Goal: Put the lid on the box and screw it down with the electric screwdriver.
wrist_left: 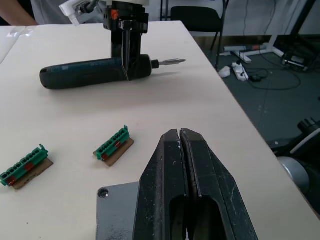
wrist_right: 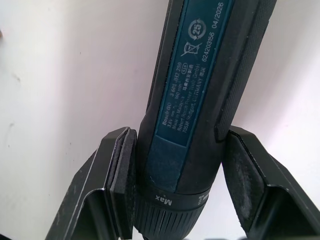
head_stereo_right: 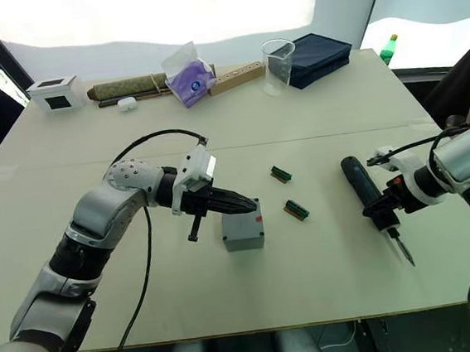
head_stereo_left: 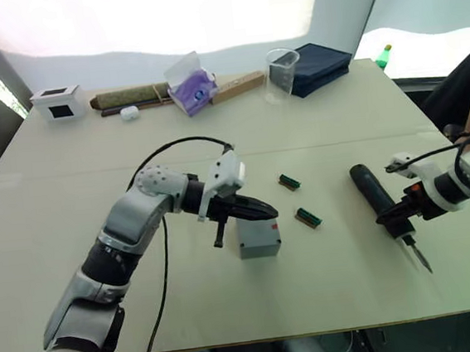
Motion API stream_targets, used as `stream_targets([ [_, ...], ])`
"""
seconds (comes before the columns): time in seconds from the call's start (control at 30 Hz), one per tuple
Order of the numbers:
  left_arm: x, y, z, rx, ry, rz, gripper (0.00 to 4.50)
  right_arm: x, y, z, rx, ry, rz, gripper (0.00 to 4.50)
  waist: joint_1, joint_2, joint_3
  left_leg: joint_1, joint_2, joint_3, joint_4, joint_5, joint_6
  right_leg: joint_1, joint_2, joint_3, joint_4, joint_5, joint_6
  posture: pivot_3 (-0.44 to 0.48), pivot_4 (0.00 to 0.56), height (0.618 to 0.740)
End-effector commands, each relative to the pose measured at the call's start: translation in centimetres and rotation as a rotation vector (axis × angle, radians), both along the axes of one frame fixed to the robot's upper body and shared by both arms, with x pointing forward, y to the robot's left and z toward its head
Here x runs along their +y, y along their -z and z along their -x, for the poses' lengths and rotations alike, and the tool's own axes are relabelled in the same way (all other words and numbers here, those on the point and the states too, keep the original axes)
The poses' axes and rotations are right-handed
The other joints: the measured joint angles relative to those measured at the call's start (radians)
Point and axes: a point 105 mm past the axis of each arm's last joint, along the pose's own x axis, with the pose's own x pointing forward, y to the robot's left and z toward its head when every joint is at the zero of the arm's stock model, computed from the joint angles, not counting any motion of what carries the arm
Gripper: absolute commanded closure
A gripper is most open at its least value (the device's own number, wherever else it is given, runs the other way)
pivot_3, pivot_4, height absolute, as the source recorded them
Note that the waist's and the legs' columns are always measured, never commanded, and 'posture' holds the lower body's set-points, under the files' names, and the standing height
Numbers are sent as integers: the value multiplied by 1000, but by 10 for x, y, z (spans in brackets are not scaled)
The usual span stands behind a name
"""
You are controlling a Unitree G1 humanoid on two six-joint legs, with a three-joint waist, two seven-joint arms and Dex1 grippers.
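Lid seated, driver barely pinched near the tabletop's edge.

The right end effector [head_stereo_right: 386, 212] straddled the electric screwdriver [head_stereo_right: 368, 195] by its collar, pads closing on it; gripped so near the bit, it could tip or roll. The left end effector [wrist_left: 181, 145], clenched empty, rested over the lid [wrist_left: 116, 215] on the box [head_stereo_right: 243, 228], and could nudge it askew.

Two green terminal strips: one [head_stereo_left: 290, 181] lying just beyond the left claw's tip, the other [head_stereo_left: 308, 217] sitting beside it toward the right claw, both resting flat on the cream table [head_stereo_left: 72, 208]. Well beyond the left claw, along the far edge, sitting in a row: white box with a black window [head_stereo_left: 58, 102], tissue pack [head_stereo_left: 191, 87], clear beaker [head_stereo_left: 282, 74], dark navy case [head_stereo_left: 318, 65]
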Motion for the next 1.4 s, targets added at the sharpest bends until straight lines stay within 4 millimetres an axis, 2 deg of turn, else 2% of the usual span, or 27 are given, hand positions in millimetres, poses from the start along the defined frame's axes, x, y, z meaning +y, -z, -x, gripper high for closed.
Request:
stream_targets([
  [0.03, 9, -14, -13, -33, -47, 36, 4500, 5, -85, -30, -326, 46, -67, 2342, -2, 13, 6, -1, 0, 1, 0, 0, 0, -2, -1, 1, 0, 1, 1, 0, 150, 740],
  [0.13, 13, -16, -19, -18, -74, 46, 4500, 29, -119, -31, -467, -1, -200, 2342, 5, 16, 8, -3, -1, 2, 0, 4, -6, -9, 0, 3, 2, 1, 2, 0, 150, 740],
  [0.2, 16, -16, -21, -7, -85, 48, 4500, 63, -156, -26, -704, -128, -356, 2342, 7, 16, 7, -4, 0, 1, -3, 4, -7, -11, 1, 1, 3, 0, -1, 0, 150, 740],
  [0.27, 17, -14, -22, 0, -88, 41, 4500, 83, -184, -13, -916, -167, -488, 2342, 4, 16, 7, -5, 2, 1, -4, 4, -7, -12, 2, 0, 3, -2, -3, 0, 150, 740],
  [0.3, 19, -13, -21, 6, -87, 33, 4500, 91, -194, -8, -1033, -165, -539, 2342, 4, 17, 7, -5, 1, 0, -3, 4, -7, -14, 2, 1, 3, -2, -3, 0, 150, 740],
  [0.37, 21, -11, -21, 12, -86, 17, 4500, 105, -197, 3, -1155, -155, -603, 2342, 7, 17, 7, -6, 2, -1, -4, 4, -7, -15, 3, -1, 4, -2, -4, 0, 150, 740],
  [0.47, 23, -10, -21, 16, -86, 4, 4500, 120, -192, 14, -1235, -160, -609, 2342, 18, 16, 8, -7, 2, -1, -4, 5, -8, -15, 0, -5, 7, -2, -4, 0, 150, 740],
  [0.6, 27, 3, -21, 24, -93, -57, 4500, 177, -166, 34, -1322, -258, -547, 2342, 13, 16, 7, -8, 0, 1, -5, 5, -9, -13, -3, -5, 6, -1, -2, 0, 150, 740],
  [0.67, 28, 10, -22, 22, -98, -86, 4500, 193, -155, 39, -1332, -278, -552, 2342, 4, 16, 7, -8, -1, 1, -5, 6, -10, -13, -3, -4, 7, -1, -2, 0, 150, 740],
  [0.87, 30, 29, -19, 8, -103, -145, 4500, 210, -125, 39, -1320, -269, -538, 2342, -8, 16, 7, -7, 0, -2, -5, 7, -13, -12, -1, -4, 10, -1, -1, 0, 150, 740],
  [1.03, 34, 39, -19, -5, -123, -177, 4500, 219, -110, 36, -1326, -278, -502, 2342, -16, 16, 7, -7, 0, -2, -5, 7, -13, -13, 0, -4, 10, -1, -1, 0, 150, 740],
  [1.2, 32, 40, -23, -12, -159, -176, 4500, 218, -92, 33, -1311, -259, -474, 2342, -16, 16, 7, -7, 0, -2, -5, 7, -13, -12, 0, -4, 10, -1, -1, 0, 150, 740],
  [1.4, 30, 35, -21, -11, -166, -167, 4500, 216, -85, 30, -1322, -254, -439, 2342, -17, 15, 7, -6, 0, -2, -5, 7, -13, -11, 0, -4, 10, -1, -1, 0, 150, 740],
])
